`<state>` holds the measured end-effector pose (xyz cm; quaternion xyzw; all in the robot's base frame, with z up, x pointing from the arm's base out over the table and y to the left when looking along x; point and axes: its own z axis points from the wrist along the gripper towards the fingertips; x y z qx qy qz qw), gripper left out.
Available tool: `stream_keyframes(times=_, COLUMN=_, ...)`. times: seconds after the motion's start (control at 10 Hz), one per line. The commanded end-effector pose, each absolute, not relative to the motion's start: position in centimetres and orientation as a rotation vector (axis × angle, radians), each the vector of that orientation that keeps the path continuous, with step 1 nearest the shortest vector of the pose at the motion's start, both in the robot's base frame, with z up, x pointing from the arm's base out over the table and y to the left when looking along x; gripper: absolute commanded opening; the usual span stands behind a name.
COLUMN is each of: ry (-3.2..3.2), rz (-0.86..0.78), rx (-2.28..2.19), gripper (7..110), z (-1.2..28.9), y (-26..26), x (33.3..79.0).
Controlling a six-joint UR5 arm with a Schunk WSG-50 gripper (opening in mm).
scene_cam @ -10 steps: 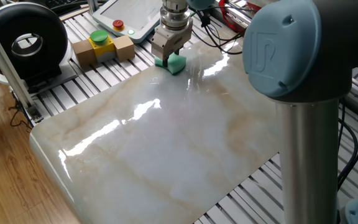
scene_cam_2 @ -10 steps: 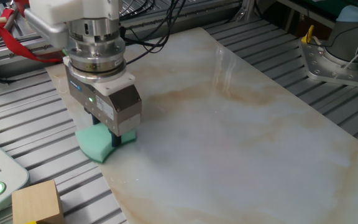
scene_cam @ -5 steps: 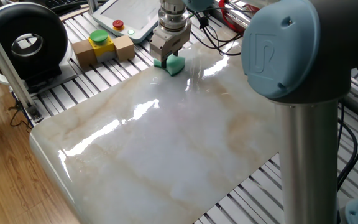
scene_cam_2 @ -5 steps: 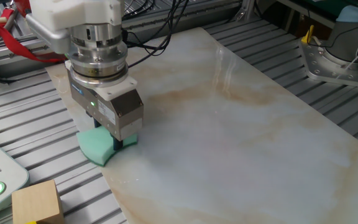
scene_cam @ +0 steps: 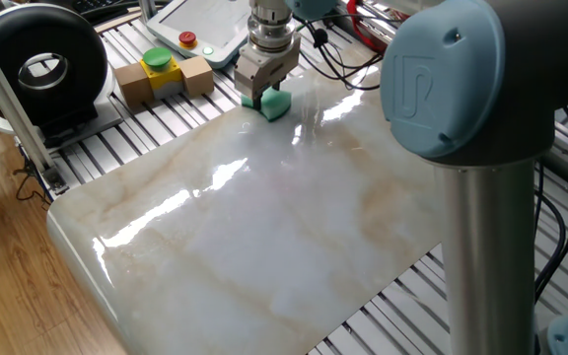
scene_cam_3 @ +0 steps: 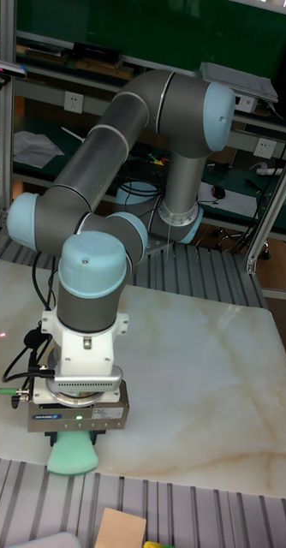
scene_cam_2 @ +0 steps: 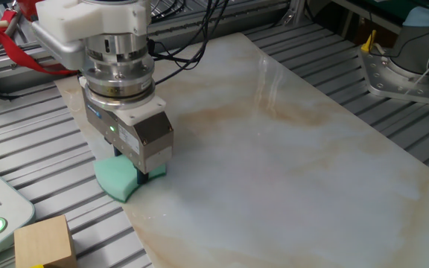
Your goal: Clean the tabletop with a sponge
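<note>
At the far corner of the slab, right by its edge, sits the small teal-green soft foam sponge (scene_cam_2: 121,179), pressed flat on the stone w/ one rounded end poking out toward the ribbed grey aluminium slats (scene_cam_2: 21,160). The pincer (scene_cam_2: 141,173) comes straight down on it from above, fingers closed in on the foam & gripping it; the fingertips themselves are mostly hidden behind the metal housing, so how deep they bite can't be told. Tall view shows the same: sponge (scene_cam_3: 73,454) under the pincer (scene_cam_3: 73,438), at the near rim of the counter.

Around that, the large glossy white-grey marble counter w/ beige-brown veins (scene_cam: 264,227) is bare, nothing else lying on it. Off the slab, on the slats, stand the tan wooden blocks w/ a yellow-and-green button (scene_cam: 161,71), apart from the sponge (scene_cam: 273,101), & a white pendant w/ a red button (scene_cam: 205,25) beyond.

Step in hand, as I read it: the wipe is at its start corner, sponge down & held, most of the surface apparently not covered yet. Next move prob calls for a steady drag across the marble, keeping downward pressure even so the foam stays flat, & keeping the path inside the rounded edge, since the sponge sits v. close to it and could catch the slats.
</note>
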<state>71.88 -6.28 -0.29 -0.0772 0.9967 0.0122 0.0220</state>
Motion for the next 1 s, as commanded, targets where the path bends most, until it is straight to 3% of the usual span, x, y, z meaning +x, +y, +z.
stream_keyframes(times=0.0, ry=3.088, rz=0.058, rx=-0.219, gripper=7, z=-0.3, y=-5.5, x=72.1)
stream_keyframes(times=0.9, ry=3.091, rz=0.076, rx=-0.178, gripper=7, z=-0.5, y=-3.1, x=71.9)
